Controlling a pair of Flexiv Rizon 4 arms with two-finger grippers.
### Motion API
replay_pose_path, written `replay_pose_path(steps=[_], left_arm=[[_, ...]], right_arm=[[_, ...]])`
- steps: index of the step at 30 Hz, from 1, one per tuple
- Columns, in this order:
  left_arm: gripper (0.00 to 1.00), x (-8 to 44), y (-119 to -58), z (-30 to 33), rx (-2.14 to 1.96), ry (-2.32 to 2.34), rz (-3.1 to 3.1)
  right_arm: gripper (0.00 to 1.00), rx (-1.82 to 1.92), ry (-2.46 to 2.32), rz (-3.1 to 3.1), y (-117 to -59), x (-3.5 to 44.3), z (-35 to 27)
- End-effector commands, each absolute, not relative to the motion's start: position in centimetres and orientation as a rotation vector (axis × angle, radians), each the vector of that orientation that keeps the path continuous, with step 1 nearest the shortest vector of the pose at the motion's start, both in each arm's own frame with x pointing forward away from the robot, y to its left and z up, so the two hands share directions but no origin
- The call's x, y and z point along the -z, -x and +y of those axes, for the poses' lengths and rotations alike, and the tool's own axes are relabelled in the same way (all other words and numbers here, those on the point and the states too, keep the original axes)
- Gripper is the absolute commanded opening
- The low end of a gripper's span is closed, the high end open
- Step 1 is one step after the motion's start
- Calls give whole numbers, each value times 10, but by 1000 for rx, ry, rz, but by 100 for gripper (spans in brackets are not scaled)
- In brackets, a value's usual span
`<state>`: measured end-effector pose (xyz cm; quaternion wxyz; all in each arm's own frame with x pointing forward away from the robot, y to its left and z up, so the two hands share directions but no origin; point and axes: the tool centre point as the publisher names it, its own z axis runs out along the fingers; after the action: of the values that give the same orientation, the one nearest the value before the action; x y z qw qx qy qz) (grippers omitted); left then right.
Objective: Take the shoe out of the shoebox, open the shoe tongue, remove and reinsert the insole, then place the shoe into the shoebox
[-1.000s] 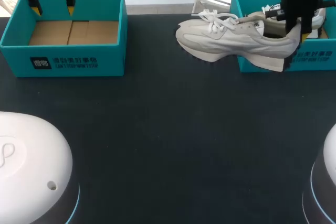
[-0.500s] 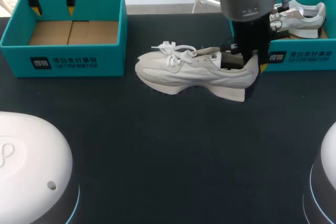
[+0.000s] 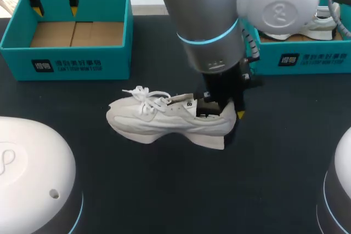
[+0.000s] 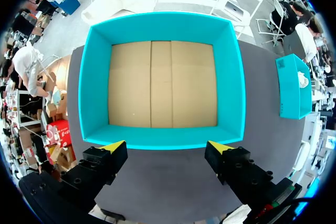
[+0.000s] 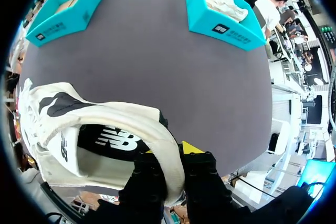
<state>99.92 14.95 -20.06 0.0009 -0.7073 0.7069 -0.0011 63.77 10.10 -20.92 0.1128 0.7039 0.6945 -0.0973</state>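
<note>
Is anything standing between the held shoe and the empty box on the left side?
Nothing lies on the table between the shoe and the empty box. Only the left tool, open, hangs above that box's opening.

The table (image 3: 175,190) has a dark, matte top. A teal shoebox (image 3: 66,65) stands open at its far left corner with a bare cardboard floor, and a second teal shoebox (image 3: 307,61) stands at the far right corner, well apart from the first. Between them and nearer the front, a white shoe (image 3: 159,121) is over the table's middle with its toe towards the left side; I cannot tell whether its sole touches the surface.
</note>
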Motion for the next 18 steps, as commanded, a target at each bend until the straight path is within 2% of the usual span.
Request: replay_pose_path(steps=[1,14,18], left_arm=[[100,200,-999,150,2,2221,2220],[100,200,-999,150,2,2221,2220],[100,200,-999,150,2,2221,2220]], right_arm=[[0,288,-2066,2039,-639,212,104],[0,288,-2066,2039,-639,212,104],[0,277,-1964,2108,-661,239,106]])
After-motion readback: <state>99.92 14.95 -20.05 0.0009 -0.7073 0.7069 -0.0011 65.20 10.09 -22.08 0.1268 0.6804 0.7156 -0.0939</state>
